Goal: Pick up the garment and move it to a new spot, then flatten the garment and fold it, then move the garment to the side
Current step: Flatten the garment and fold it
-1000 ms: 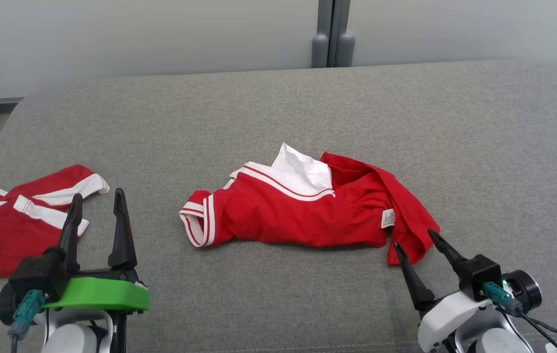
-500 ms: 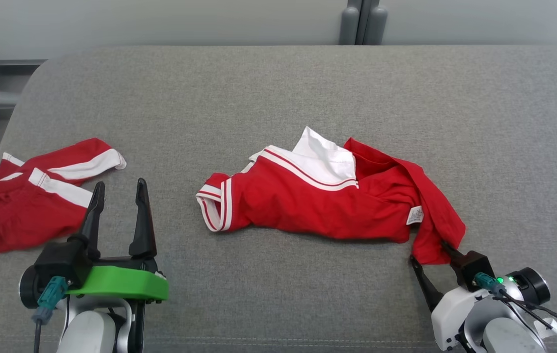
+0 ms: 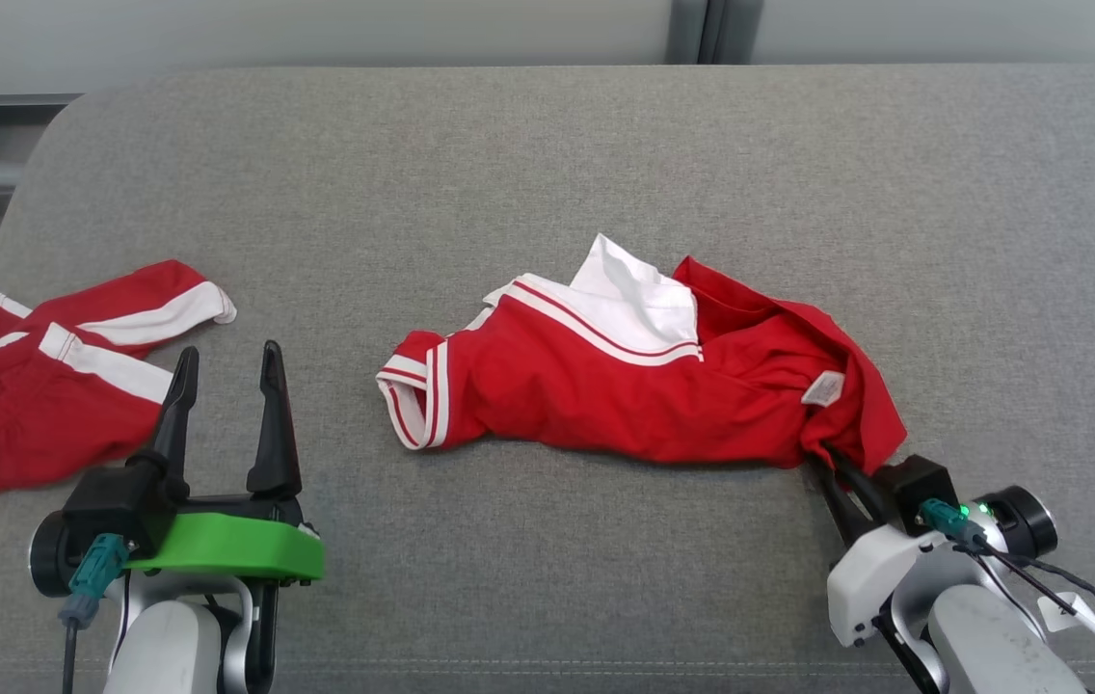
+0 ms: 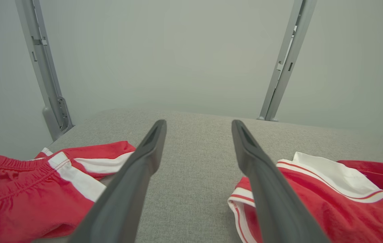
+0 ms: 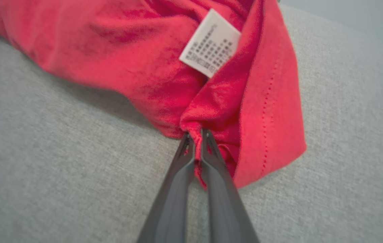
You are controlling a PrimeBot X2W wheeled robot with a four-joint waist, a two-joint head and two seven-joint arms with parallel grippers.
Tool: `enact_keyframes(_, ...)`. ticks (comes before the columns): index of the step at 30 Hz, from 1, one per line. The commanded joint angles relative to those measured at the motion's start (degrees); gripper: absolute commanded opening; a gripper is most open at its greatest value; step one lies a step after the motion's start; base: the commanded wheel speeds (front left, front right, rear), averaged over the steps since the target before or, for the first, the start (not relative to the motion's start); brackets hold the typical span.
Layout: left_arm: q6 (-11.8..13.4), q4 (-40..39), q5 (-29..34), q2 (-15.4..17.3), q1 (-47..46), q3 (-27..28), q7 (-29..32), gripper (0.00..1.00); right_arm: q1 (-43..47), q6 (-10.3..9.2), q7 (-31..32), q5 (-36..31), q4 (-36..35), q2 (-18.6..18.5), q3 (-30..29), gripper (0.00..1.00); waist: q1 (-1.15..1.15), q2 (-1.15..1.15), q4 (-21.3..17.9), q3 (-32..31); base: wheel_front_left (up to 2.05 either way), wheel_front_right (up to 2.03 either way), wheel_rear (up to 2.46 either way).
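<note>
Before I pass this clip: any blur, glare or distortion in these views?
Head view: sharp, evenly lit, faint shadow under the red shirt. Left wrist view: wide-angle, the frame posts lean outward. Right wrist view: soft and grainy; the care label is unreadable beyond the right gripper.

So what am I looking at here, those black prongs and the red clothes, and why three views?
The prongs are the fingers of a robot's two grippers, its hands. The wide picture comes from a camera on its head, looking down at a grey padded surface. The other two come from cameras on its wrists, looking along each gripper's fingers. The left gripper is open and holds nothing. The right gripper is shut, pinching the edge of a crumpled red shirt with white trim, near its white label. A second red garment with white stripes lies to the left, untouched.
</note>
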Motion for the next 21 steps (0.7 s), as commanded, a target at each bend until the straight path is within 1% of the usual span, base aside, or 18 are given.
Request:
enact_keyframes(1,-0.24,0.16,0.39,0.02,-0.51,0.30,-0.13,1.00,0.01,-0.09,-0.55,0.60,-1.55,-0.23,0.10,0.00,0.00,0.00,-0.62,0.08,0.00,0.00,0.00)
enact_keyframes(6,-0.74,-0.11,1.29,-0.17,-0.59,1.27,-0.13,1.00,1.52,-0.09,0.11,3.33,-13.11,-1.96,-0.72,0.00,0.00,0.00,-2.21,0.58,0.00,0.00,0.00)
enact_keyframes(9,-0.83,-0.03,1.77,-0.26,-1.02,1.63,-0.13,1.00,1.58,-0.08,1.50,5.21,-19.43,-2.86,-3.37,0.00,0.00,0.00,-2.82,0.96,0.00,0.00,0.00)
enact_keyframes(11,-1.02,-0.04,1.99,-0.37,-1.42,1.80,-0.13,1.00,0.38,-0.08,2.31,6.36,-21.48,-3.15,-5.77,0.00,0.00,0.00,-3.15,1.40,0.00,0.00,0.00)
enact_keyframes(12,-1.13,-0.05,2.03,-0.49,-1.67,1.76,-0.13,1.00,-0.66,-0.09,2.56,6.32,-21.77,-3.50,-6.89,0.00,0.00,0.00,-3.22,1.65,0.00,0.00,0.00)
enact_keyframes(13,-1.27,0.01,2.12,-0.58,-1.77,1.76,-0.13,1.00,-1.64,-0.08,2.71,7.50,-21.61,-3.05,-7.86,0.00,0.00,0.00,-3.24,1.86,0.00,0.00,0.00)
enact_keyframes(15,-1.53,0.17,2.42,-0.62,-2.17,1.54,-0.13,1.00,-4.16,-0.08,2.85,7.64,-19.86,-3.73,-9.61,0.00,0.00,0.00,-3.08,2.68,0.00,0.00,0.00)
enact_keyframes(16,-1.81,0.34,2.39,-0.70,-2.62,1.32,-0.13,1.00,-5.58,-0.09,2.52,8.92,-18.51,-3.41,-10.19,0.00,0.00,0.00,-2.87,2.99,0.00,0.00,0.00)
enact_keyframes(18,-2.14,0.39,2.62,-0.78,-3.53,1.01,-0.13,1.00,-8.70,-0.08,2.66,9.08,-15.18,-3.95,-11.23,0.00,0.00,0.00,-2.47,3.97,0.00,0.00,0.00)
enact_keyframes(21,-2.65,0.75,2.91,-0.92,-4.66,0.49,-0.13,1.00,-13.50,-0.09,1.96,10.59,-8.65,-4.27,-12.55,0.00,0.00,0.00,-1.56,5.31,0.00,0.00,0.00)
